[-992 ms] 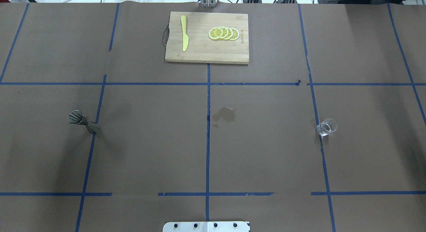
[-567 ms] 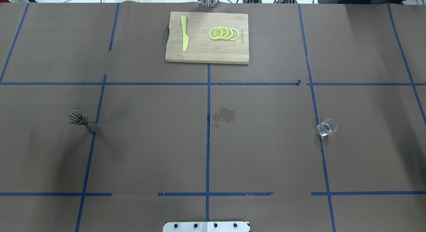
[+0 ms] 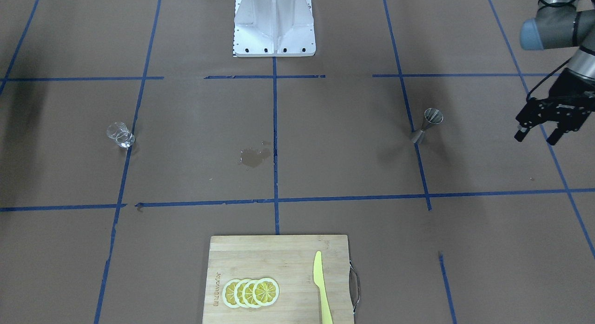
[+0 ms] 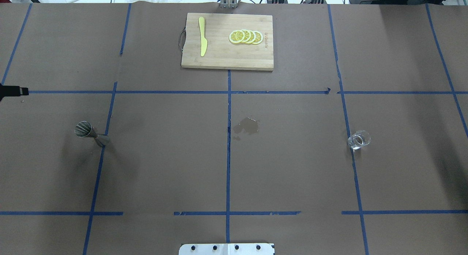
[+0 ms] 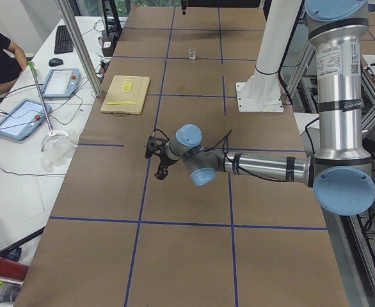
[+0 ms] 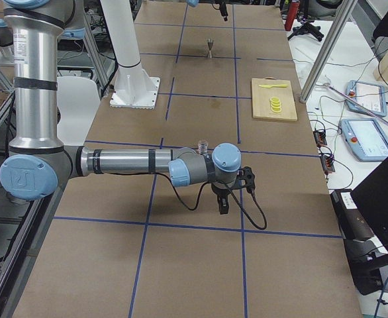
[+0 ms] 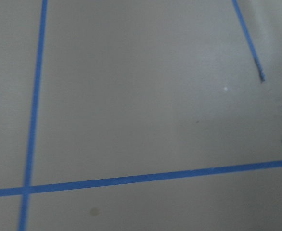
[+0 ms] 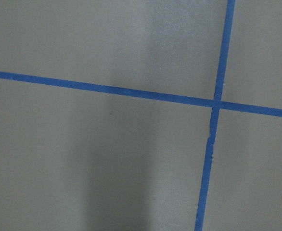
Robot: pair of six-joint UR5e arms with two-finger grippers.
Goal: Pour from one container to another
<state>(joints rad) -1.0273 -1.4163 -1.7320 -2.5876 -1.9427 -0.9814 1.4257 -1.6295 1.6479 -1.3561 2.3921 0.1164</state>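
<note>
The clear glass cup stands upright on the table's right side, on a blue tape line, also seen in the front view. The grey steel jigger stands upright on the left side. My left gripper hangs open and empty above the table, well outside the jigger; only one of its fingertips reaches into the overhead view's left edge. My right gripper hovers beyond the cup near the table's right end; it is open.
A wooden cutting board at the far middle carries a yellow knife and several lemon slices. A wet stain marks the table's centre. The robot base sits at the near edge.
A fingertip of my left gripper has come into the overhead view at its left edge. The cup and the jigger have not moved.
</note>
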